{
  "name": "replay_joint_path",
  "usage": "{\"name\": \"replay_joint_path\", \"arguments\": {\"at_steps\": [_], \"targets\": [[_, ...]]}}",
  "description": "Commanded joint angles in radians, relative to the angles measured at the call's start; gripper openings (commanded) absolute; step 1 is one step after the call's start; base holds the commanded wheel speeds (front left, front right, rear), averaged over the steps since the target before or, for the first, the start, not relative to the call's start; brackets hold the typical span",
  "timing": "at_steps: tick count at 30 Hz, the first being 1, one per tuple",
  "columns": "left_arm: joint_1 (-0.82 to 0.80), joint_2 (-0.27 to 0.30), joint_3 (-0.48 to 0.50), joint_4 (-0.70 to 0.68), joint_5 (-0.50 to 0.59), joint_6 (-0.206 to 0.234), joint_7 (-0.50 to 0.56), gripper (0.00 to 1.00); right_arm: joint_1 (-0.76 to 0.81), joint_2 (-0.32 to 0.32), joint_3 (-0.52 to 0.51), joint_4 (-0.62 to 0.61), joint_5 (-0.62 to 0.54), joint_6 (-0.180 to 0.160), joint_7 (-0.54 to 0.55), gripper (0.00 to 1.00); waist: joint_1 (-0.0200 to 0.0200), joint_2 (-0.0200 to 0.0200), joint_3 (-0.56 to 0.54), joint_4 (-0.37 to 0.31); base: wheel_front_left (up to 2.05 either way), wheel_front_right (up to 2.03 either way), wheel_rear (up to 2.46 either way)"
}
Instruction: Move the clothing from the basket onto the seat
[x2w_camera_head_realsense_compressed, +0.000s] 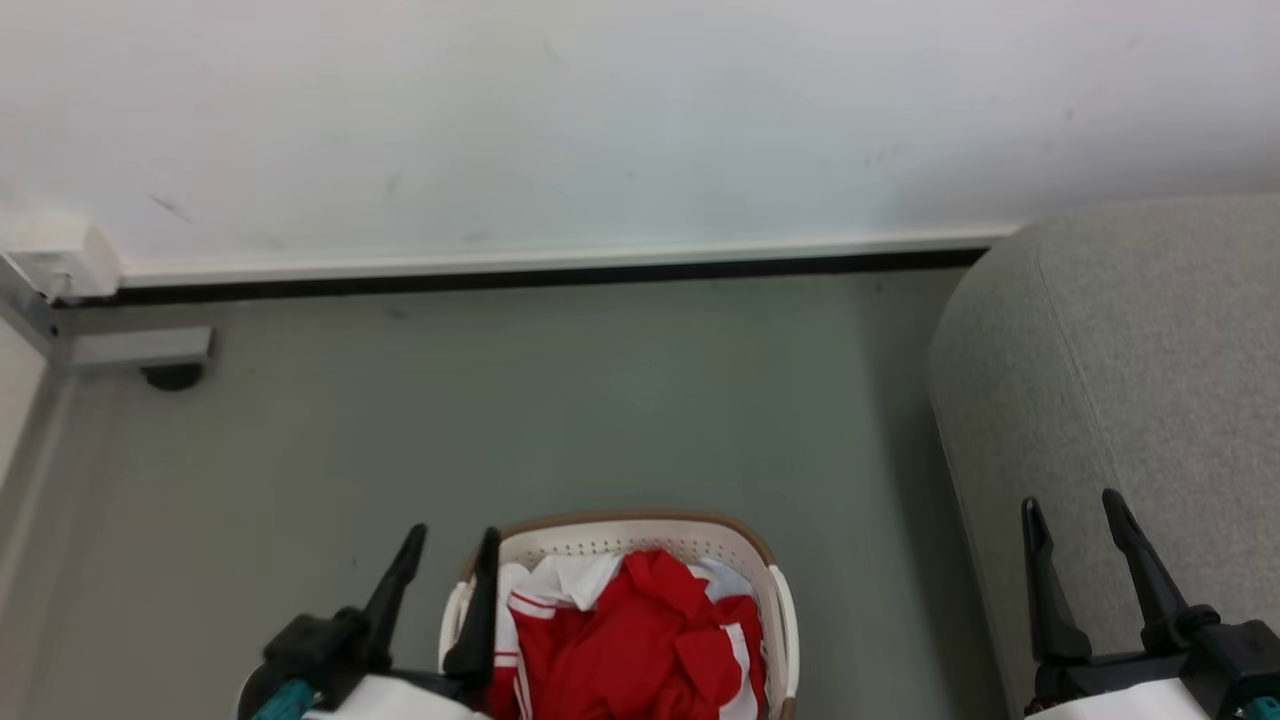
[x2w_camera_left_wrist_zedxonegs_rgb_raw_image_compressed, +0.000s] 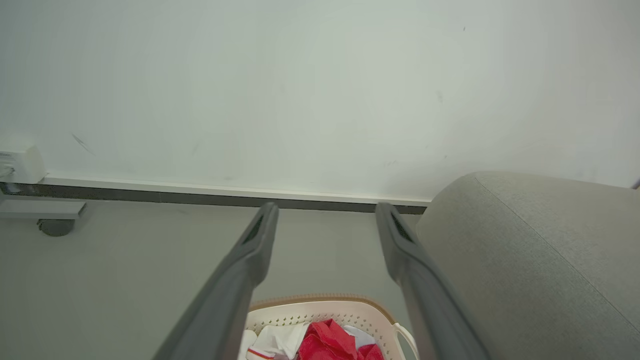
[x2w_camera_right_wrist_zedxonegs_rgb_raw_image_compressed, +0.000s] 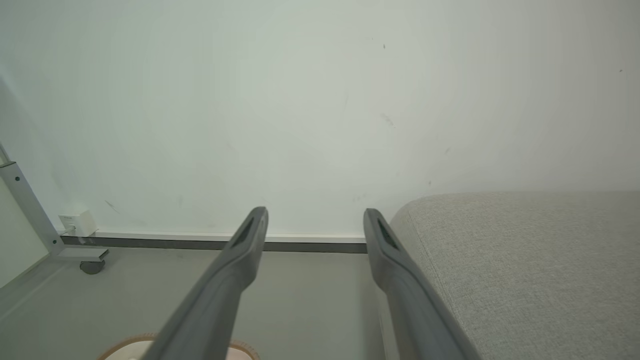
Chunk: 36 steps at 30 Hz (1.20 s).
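Looking down in the head view, the clothing (x2w_camera_head_realsense_compressed: 640, 640) lies heaped inside the basket (x2w_camera_head_realsense_compressed: 640, 527), which stands on the floor (x2w_camera_head_realsense_compressed: 560, 400) near the seat (x2w_camera_head_realsense_compressed: 1150, 350). The left gripper (x2w_camera_head_realsense_compressed: 454, 533) hangs at the basket's left rim and the right gripper (x2w_camera_head_realsense_compressed: 1071, 500) before the seat, both spread and empty. The left wrist view has parted fingers framing the basket below. The right wrist view has parted fingers beside the seat's edge.

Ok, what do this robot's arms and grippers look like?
Both match. The left gripper and right gripper each have two long, dark fingers tapering to narrow tips, with a slotted recess near each tip. They sit on black blocky bases with a teal accent, ahead of pale white forearm shells.
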Motion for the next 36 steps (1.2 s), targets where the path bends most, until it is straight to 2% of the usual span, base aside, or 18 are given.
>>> {"name": "replay_joint_path", "arguments": {"at_steps": [1, 6, 11, 21, 32, 36], "targets": [[-0.028, 0.006, -0.015, 0.019, 0.020, 0.001, -0.001, 1.00, -0.016, -0.005, -0.003, -0.008, 0.012, -0.002, 0.000, 1.00, 0.0000, 0.0000, 0.049, -0.028, 0.00, 0.00, 0.00], [-0.142, 0.024, -0.080, 0.135, 0.032, 0.001, -0.001, 1.00, -0.058, -0.004, 0.008, -0.029, 0.019, -0.002, 0.000, 1.00, 0.0000, 0.0000, 0.146, -0.064, 0.00, 0.00, 0.00], [-0.267, 0.044, -0.147, 0.339, 0.048, 0.001, 0.002, 1.00, -0.109, -0.004, 0.021, -0.053, 0.028, -0.002, 0.000, 1.00, 0.0000, 0.0000, 0.245, -0.103, 0.00, 0.00, 0.00], [-0.522, 0.085, -0.288, 0.661, 0.054, 0.001, 0.082, 1.00, -0.205, -0.004, 0.056, -0.123, 0.083, -0.002, 0.000, 1.00, 0.0000, 0.0000, 0.449, -0.174, 0.00, 0.00, 0.00], [-0.668, 0.108, -0.328, 0.904, 0.047, 0.002, 0.193, 1.00, -0.256, -0.004, 0.075, -0.171, 0.126, -0.002, 0.000, 1.00, 0.0000, 0.0000, 0.593, -0.217, 0.00, 0.00, 0.00], [-0.692, 0.124, -0.340, 0.957, 0.063, 0.024, 0.212, 1.00, -0.260, -0.004, 0.082, -0.182, 0.140, -0.002, 0.000, 1.00, 0.0000, 0.0000, 0.628, -0.230, 0.00, 0.00, 0.00]]}}
